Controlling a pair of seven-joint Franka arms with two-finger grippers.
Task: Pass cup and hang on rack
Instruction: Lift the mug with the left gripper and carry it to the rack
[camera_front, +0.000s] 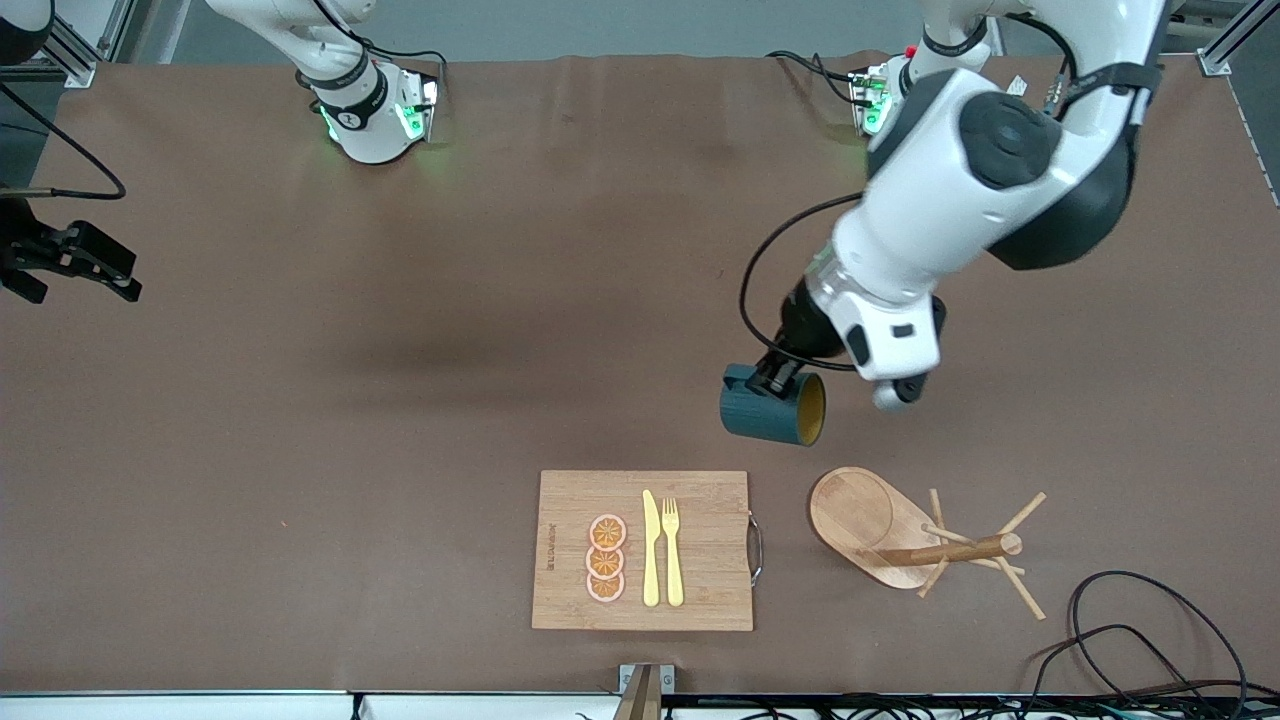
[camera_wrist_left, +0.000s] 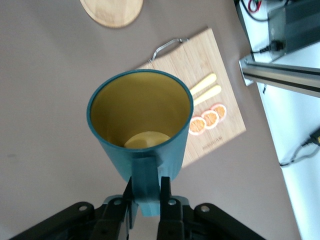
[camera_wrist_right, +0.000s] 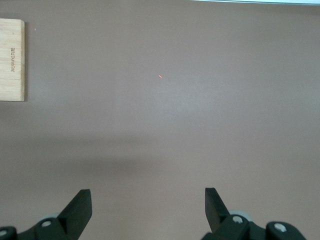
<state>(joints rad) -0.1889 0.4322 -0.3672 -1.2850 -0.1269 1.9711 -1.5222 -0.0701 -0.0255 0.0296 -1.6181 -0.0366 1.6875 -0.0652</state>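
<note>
**Q:** Bamboo fills the near edge of the table. What lies there?

**A:** A rectangular cutting board sits nearest the front camera, carrying three orange slices, a yellow knife and a yellow fork. A metal handle is fixed to the board's edge at 3 o'clock in the front view. Just beside it, toward the left arm's end of the table, the rack stands on its oval wooden base, its post and thin pegs pointing toward 3 o'clock in that view.

**Q:** And the cup?

**A:** The teal cup hangs in the air over bare brown table, at about 11 o'clock from the rack and 1 o'clock from the board in the front view. It is tipped on its side, its mustard-yellow mouth turned toward the left arm's end. It touches neither the rack nor the board.

**Q:** Who holds it?

**A:** The left gripper, clenched on the cup's small side handle. The left wrist view shows both black fingers pinching that handle, with the cup's mouth facing the camera.

**Q:** The other arm?

**A:** The right gripper waits at 9 o'clock in the front view, over bare table at the right arm's end, fingers spread wide and holding nothing.
</note>
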